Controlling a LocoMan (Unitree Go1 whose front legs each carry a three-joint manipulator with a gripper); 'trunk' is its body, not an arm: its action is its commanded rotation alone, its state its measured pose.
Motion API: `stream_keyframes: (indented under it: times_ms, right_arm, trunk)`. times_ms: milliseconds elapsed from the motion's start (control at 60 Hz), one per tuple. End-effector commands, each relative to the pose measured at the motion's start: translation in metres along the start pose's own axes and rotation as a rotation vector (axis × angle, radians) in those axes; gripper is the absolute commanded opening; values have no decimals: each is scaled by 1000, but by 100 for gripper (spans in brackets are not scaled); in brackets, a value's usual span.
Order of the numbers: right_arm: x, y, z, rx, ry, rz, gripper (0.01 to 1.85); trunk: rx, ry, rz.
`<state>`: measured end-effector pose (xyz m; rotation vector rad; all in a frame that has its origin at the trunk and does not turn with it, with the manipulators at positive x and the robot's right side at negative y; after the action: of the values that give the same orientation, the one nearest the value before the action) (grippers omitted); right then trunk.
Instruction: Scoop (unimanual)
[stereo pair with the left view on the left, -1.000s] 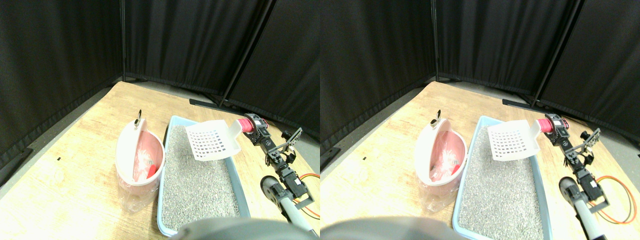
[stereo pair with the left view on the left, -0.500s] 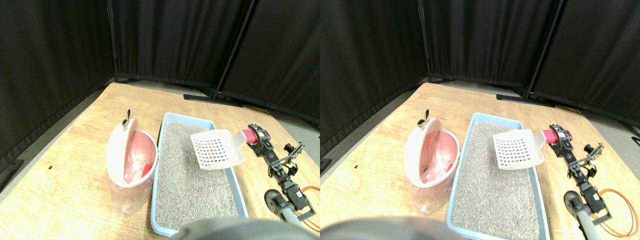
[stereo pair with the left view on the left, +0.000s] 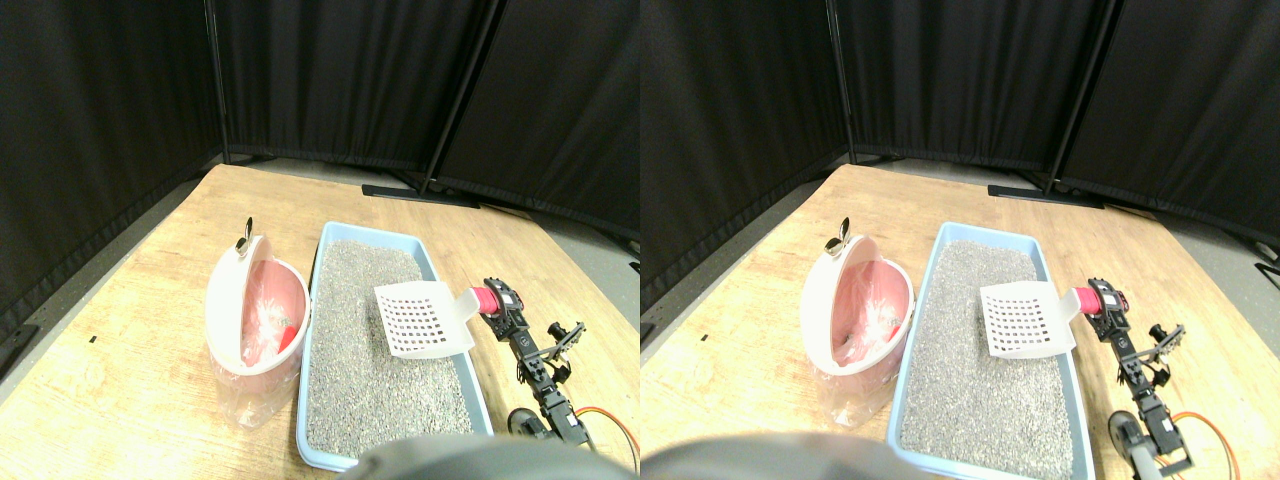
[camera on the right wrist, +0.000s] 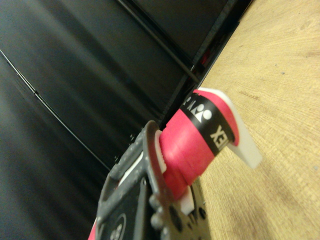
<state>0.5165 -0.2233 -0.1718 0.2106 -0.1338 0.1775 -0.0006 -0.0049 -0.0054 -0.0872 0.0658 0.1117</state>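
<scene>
I've got the scoop (stereo pair with the left view on the left: 424, 320) over the tray (stereo pair with the left view on the left: 318, 268), near its right rim — empty, digging's done. My gripper (stereo pair with the left view on the left: 500, 300) pinches the red handle (camera on the right wrist: 192, 145). The bin (stereo pair with the left view on the left: 250, 320) sits just left of the tray — dumping's already done.

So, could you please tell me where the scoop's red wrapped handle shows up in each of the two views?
Stereo pair view: the red wrapped handle sits right of centre, joining the white slotted scoop that hangs over the litter tray.
Wrist view: the handle fills the middle, running out from the dark jaw frame; the scoop's slotted blade is not in it.
Shared landmark: the wooden tabletop.
</scene>
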Motion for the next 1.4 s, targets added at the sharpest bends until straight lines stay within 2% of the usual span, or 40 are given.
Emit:
stream_keyframes:
  times_ms: [17,67,217,283,383,500,683,717,850,883,917,933,967,983,1000,1017,1050,1067,1167,1283,1367,1400]
  right_arm:
    - [1,2,1,26,-25,-1,5]
    - [-2,-1,-4,47,3,-25,5]
    - [-5,-7,-14,53,3,-33,5]
    - [-8,-13,-23,45,13,-72,5]
    - [-9,-17,-29,43,12,-68,5]
    - [-14,-21,-36,64,66,-100,5]
    - [-16,-23,-42,57,85,-111,5]
    - [-16,-26,-45,66,105,-142,5]
    - [-18,-31,-49,75,157,-187,5]
    - [-20,-31,-48,79,177,-211,20]
    - [-22,-30,-45,93,241,-261,45]
    - [-22,-30,-44,91,263,-277,53]
    - [-22,-30,-44,91,263,-277,53]
    - [-23,-29,-42,81,325,-306,73]
    - [-24,-28,-39,67,366,-282,92]
    - [-25,-28,-37,76,389,-284,100]
    - [-25,-27,-36,85,402,-290,105]
    - [-25,-26,-34,92,429,-295,116]
    - [-27,-23,-27,93,427,-251,134]
    - [-30,-20,-22,97,388,-214,135]
    - [-34,-16,-16,81,355,-188,129]
    - [-36,-14,-13,60,315,-169,123]
  trunk:
    - [-16,1,-6]
    - [-13,2,-10]
    - [-4,6,-15]
    - [1,9,-17]
    - [4,13,-18]
    - [5,17,-20]
    - [5,21,-19]
    - [7,20,-20]
    - [14,23,-20]
    - [16,23,-21]
    - [18,25,-22]
    - [18,25,-22]
    - [18,25,-22]
    - [20,25,-25]
    - [20,25,-25]
    - [20,25,-25]
    - [20,25,-25]
    - [20,25,-25]
    - [20,28,-29]
    - [21,30,-33]
    - [21,30,-36]
    - [19,30,-37]
